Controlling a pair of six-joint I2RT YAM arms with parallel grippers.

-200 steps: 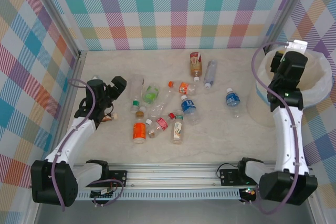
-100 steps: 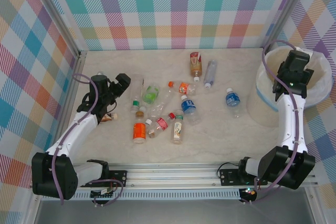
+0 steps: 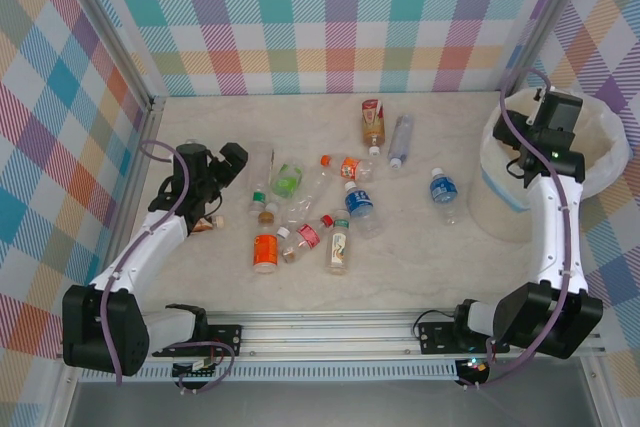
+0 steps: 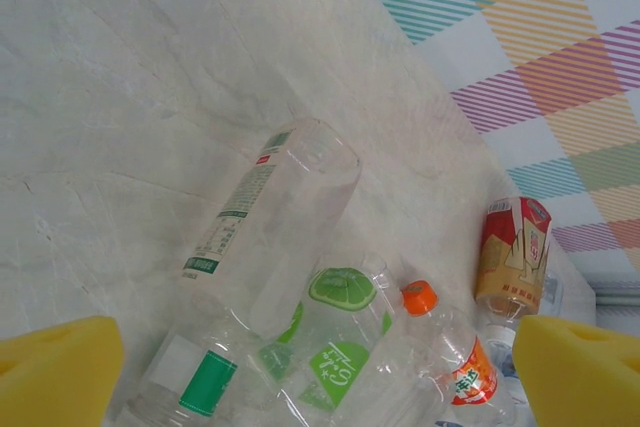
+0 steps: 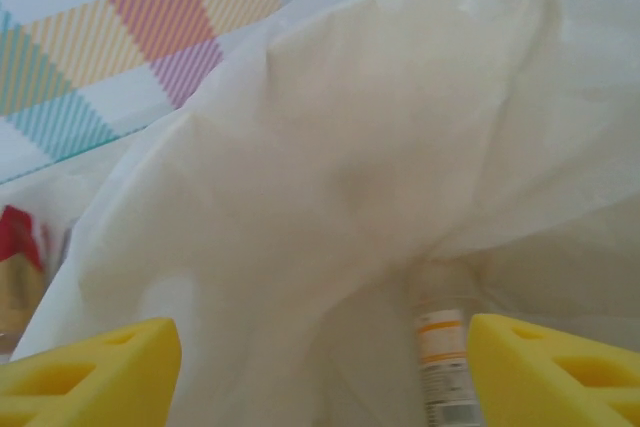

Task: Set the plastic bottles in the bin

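Looking from above, the plastic bottles (image 3: 300, 235) lie scattered on the table (image 3: 440, 267) between the two arms, most of them in one loose group. Their clear bodies are hard to separate from the pale surface, and mostly the caps and labels tell them apart.

The left gripper (image 4: 320, 375) hangs low over the left end of this group. Its yellow pads (image 4: 58, 372) stand at the two bottom corners of the left wrist view, cut by the frame. They are wide apart and grip nothing. Under it a clear bottle with a green and white label (image 4: 262, 215) lies slanted, and a lime-label bottle (image 4: 335, 347) touches it. An orange-capped bottle (image 4: 455, 362) is cut off at the bottom edge. A red and tan bottle (image 4: 512, 255) lies farther off, near the wall.

The right gripper (image 5: 320, 372) is over the bin (image 3: 495, 197) at the far right. From above, the wrist covers its fingers. In the right wrist view its pads are also wide apart and hold nothing. Below them, one bottle with an orange band (image 5: 438, 347) lies inside the white bag (image 5: 350, 147). Its lower part is cut off and its top is blurred.
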